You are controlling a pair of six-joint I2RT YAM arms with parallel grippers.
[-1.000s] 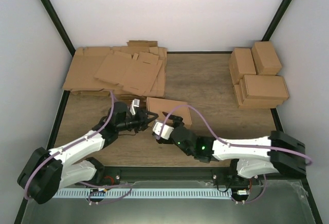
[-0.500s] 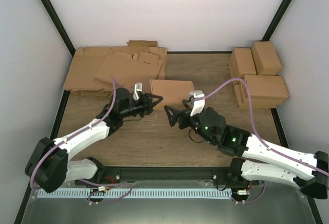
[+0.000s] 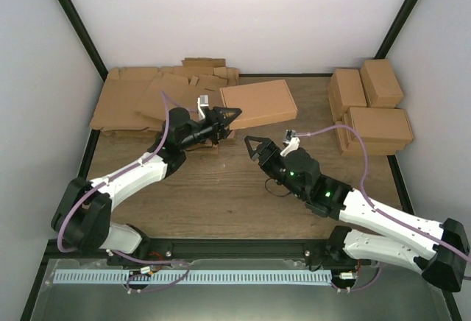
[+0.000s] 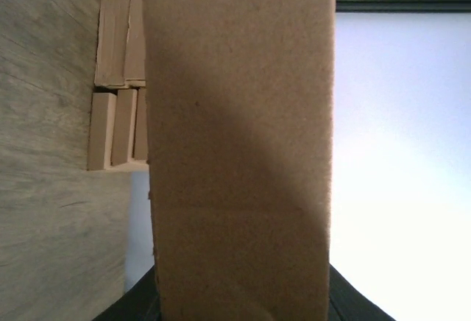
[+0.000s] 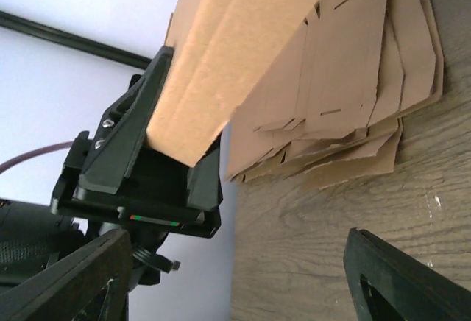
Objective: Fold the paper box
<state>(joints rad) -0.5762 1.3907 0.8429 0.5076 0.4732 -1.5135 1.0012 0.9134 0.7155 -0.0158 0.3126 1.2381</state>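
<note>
Gripping the paper box [image 3: 259,104] by one edge, the left claw [image 3: 228,117] holds it above the tabletop [image 3: 221,196], beside the flat cardboard heap [image 3: 136,104]; the right claw [image 3: 252,146] gapes empty. Left wrist: the box fills the middle of the frame. Right wrist: its own fingers [image 5: 66,284] spread wide, with the box clamped opposite.

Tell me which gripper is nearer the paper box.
Left. The left gripper is clamped on the edge of the paper box, holding it up; the right gripper hangs open just short of it, touching nothing.

The top view looks down on the whole desk [image 3: 221,196]; both wrist views sit close against the paper box [image 4: 235,152], shared by all.
</note>
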